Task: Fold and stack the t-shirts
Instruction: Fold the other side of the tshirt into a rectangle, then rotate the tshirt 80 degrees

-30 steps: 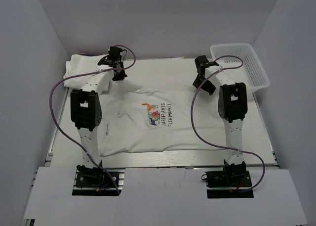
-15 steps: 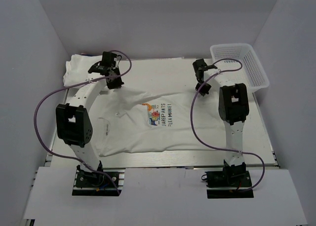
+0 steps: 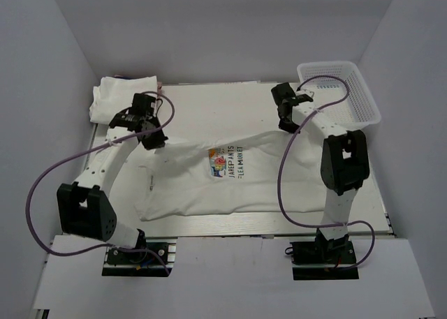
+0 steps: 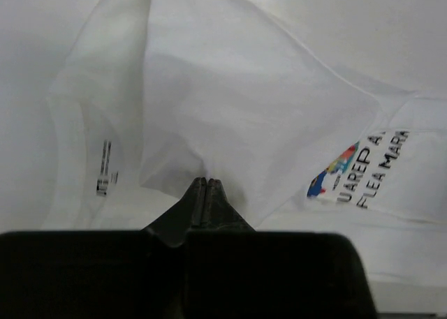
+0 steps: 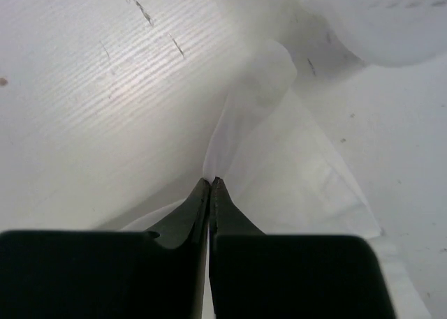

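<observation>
A white t-shirt (image 3: 188,186) with a colourful chest print (image 3: 225,162) lies across the middle of the table. Its far edge is raised between both grippers. My left gripper (image 3: 152,139) is shut on the fabric at the shirt's far left. In the left wrist view its jaws (image 4: 207,182) pinch a fold of white cloth (image 4: 230,102), with the print (image 4: 349,174) to the right. My right gripper (image 3: 288,128) is shut on the far right corner. The right wrist view shows thin cloth (image 5: 279,165) held at the closed tips (image 5: 211,182).
A heap of white t-shirts (image 3: 115,94) sits at the back left corner. A white mesh basket (image 3: 346,88) stands at the back right, close behind the right gripper, and its blurred wall (image 5: 391,19) shows in the right wrist view. Purple cables loop beside both arms.
The right gripper has shut on the shirt's far right corner. The left arm has swung left and nearer, and the shirt's far edge has lifted and drawn toward the front.
</observation>
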`<state>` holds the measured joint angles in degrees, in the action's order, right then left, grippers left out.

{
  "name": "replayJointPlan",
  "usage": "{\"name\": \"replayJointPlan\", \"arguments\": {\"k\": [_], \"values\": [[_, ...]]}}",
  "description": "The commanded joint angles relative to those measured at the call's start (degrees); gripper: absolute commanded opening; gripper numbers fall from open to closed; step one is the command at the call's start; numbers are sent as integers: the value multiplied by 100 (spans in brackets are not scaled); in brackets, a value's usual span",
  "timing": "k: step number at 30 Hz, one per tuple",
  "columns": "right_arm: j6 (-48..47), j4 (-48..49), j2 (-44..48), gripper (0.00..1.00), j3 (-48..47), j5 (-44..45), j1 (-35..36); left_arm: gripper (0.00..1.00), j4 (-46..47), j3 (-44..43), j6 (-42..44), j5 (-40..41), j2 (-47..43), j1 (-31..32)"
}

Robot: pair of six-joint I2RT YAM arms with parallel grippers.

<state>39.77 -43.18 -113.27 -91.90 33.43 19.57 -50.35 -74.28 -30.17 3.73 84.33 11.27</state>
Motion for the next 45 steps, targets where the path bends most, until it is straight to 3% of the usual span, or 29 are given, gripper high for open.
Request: {"name": "replayJointPlan", "arguments": {"k": [1, 5, 13, 14, 15, 16, 17, 19, 20, 21, 23, 24, 27, 30, 35, 38, 41, 45], "values": [[-110, 134, 786, 0, 488, 348, 55, 0, -458, 518, -471, -143, -828, 42], [83, 213, 1518, 0, 1347, 287, 143, 0, -607, 1808, -1060, -511, -1708, -27], [101, 679, 2723, 0, 3098, 154, 178, 0, -1056, 3173, -1922, -1348, -3247, 25], [110, 836, 2845, 0, 3186, 164, 178, 4, -1056, 3453, -1983, -1583, -3335, 25], [75, 881, 2881, 0, 3265, 103, 178, 16, -1056, 3569, -1984, -1681, -3397, 25], [66, 925, 2907, 1, 3510, 94, 178, 39, -1056, 3657, -1984, -1830, -3397, 25], [75, 951, 2994, 7, 3582, 41, 196, 49, -1126, 3710, -1984, -1832, -3397, 25], [179, 961, 3065, 18, 3818, -99, 179, 55, -1126, 3649, -1826, -1884, -3397, 25], [215, 865, 3161, 28, 3941, -135, 187, 60, -1126, 3466, -1825, -1884, -3328, 25], [259, 759, 3267, 48, 3995, -179, 205, 76, -1126, 3342, -1738, -1884, -3223, 25], [523, 565, 3495, 57, 4170, -205, 161, 86, -1126, 2914, -1641, -1823, -3064, 25], [558, 417, 3644, 62, 4180, -127, 143, 98, -1126, 2754, -1458, -1762, -2881, 25], [585, 310, 4022, 72, 4092, 137, 135, 100, -725, 2243, -1316, -1324, -2528, 25], [-168, 1026, 4120, 89, 4065, -117, 143, 100, 266, 2119, -1193, -1487, -1993, 77], [-1154, 2154, 3525, 91, 4058, -1539, 135, 100, 1921, 2550, -1131, -1876, -930, 77], [-1217, 2226, 2856, 91, 3899, -1892, 143, 100, 2213, 2244, -1043, -1368, 177, 77], [-1252, 2314, 2416, 91, 3995, -2155, 135, 100, 2485, 1620, -938, -1261, 1320, 77], [-1174, 2182, 2082, 91, 4302, -2279, 143, 100, 2206, -92, -727, -804, 2656, -11]]}}
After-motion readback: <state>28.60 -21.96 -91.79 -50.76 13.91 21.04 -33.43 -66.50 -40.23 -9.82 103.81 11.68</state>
